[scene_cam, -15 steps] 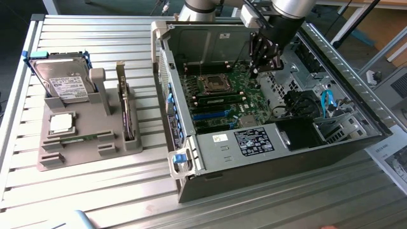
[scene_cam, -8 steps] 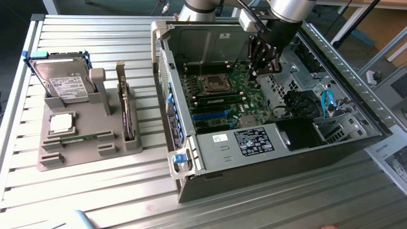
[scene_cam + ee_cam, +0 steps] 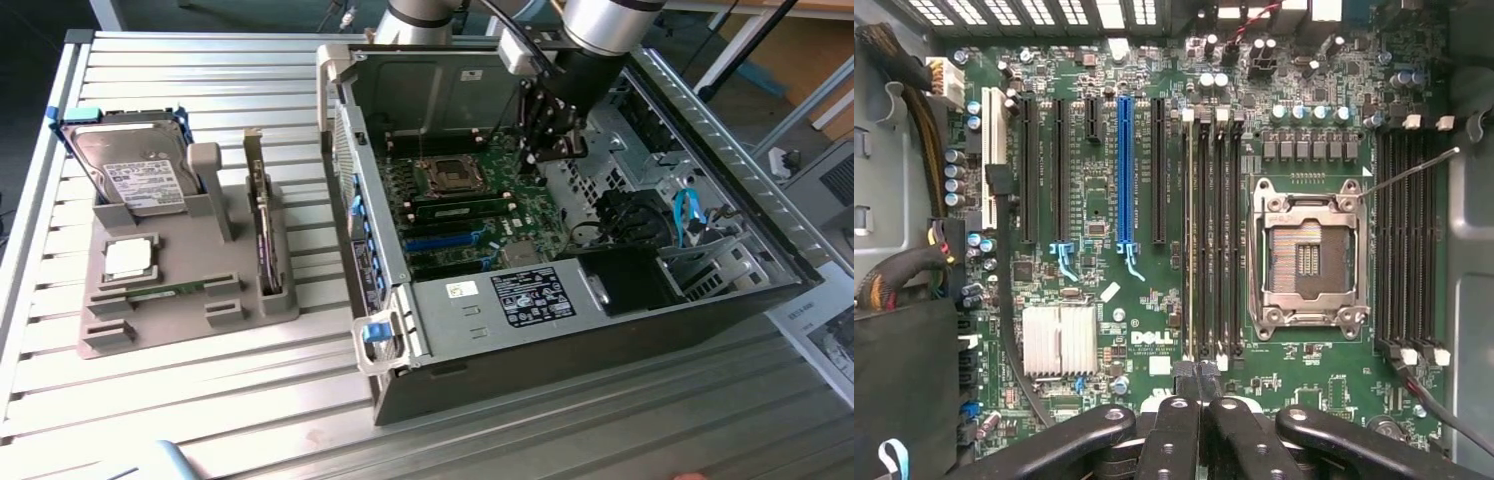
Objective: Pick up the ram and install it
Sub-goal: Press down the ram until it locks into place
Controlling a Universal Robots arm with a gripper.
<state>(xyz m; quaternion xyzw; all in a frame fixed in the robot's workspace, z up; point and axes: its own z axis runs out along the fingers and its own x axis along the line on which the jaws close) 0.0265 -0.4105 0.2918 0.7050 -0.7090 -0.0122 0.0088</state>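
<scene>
Slatted metal table (image 3: 200, 400), open computer case (image 3: 534, 360) standing on it.
Motherboard (image 3: 1094, 190) lies under the gripper (image 3: 1199, 378), fingers pressed together, nothing held, near the memory slots (image 3: 1212, 230). Grey holder (image 3: 200, 312) on the table carries the ram (image 3: 167, 291), well apart from the gripper.

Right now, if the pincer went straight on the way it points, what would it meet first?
Probably the memory slots beside the empty processor socket; the shut pincer hangs above them, depth unclear.
</scene>
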